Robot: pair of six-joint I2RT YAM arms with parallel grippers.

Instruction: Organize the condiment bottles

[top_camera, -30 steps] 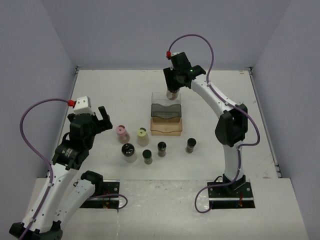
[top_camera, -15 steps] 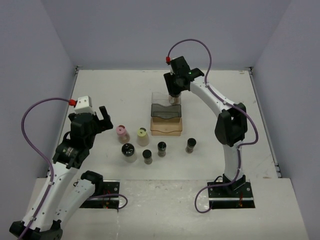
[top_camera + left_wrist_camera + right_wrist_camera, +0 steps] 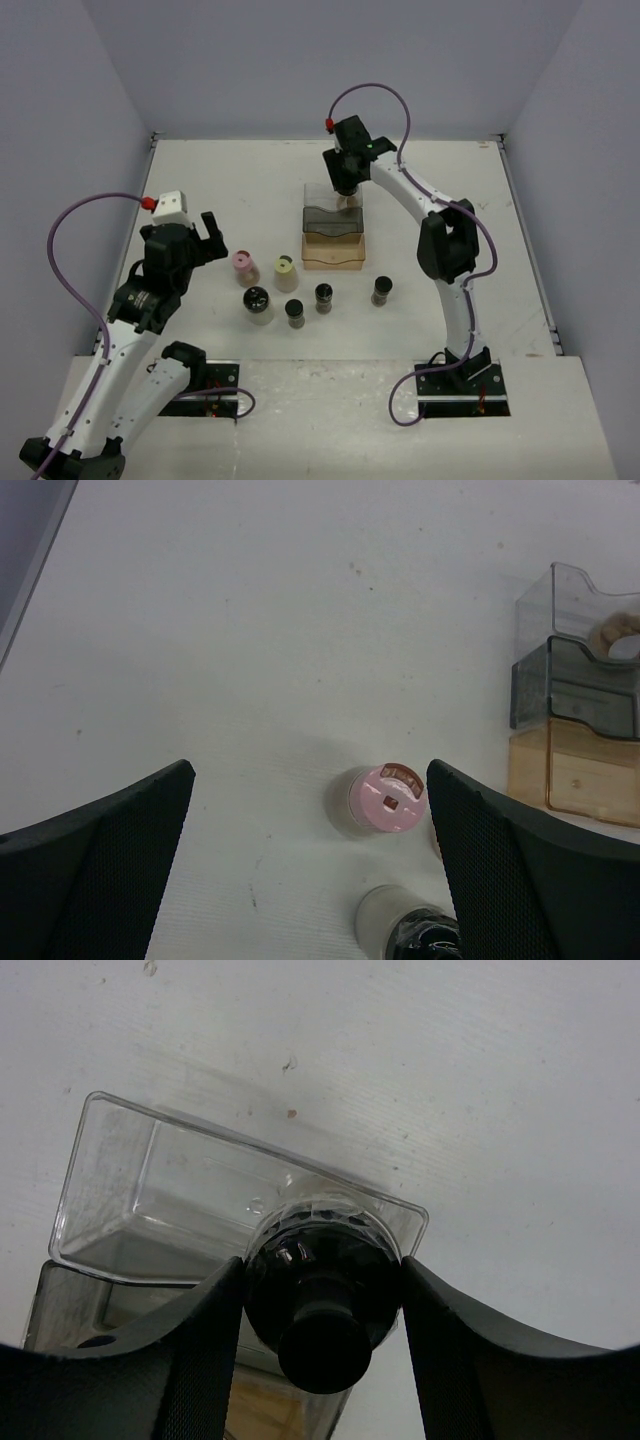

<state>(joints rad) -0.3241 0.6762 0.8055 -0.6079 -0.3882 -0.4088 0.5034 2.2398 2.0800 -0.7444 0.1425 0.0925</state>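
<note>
The right gripper (image 3: pixel 322 1305) clamped a black-capped jar (image 3: pixel 322 1250) inside the right end of the rack's (image 3: pixel 333 240) clear top tier (image 3: pixel 110 1190), walls close around. The left gripper (image 3: pixel 308 780) hung spread wide over the pink-capped jar (image 3: pixel 385 800), white tabletop (image 3: pixel 250 630) stretching beyond; five more jars (image 3: pixel 295 312) stood near the rack's front edge

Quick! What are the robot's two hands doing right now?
Left gripper: open, empty.
Right gripper: shut on a black-capped jar.
</note>
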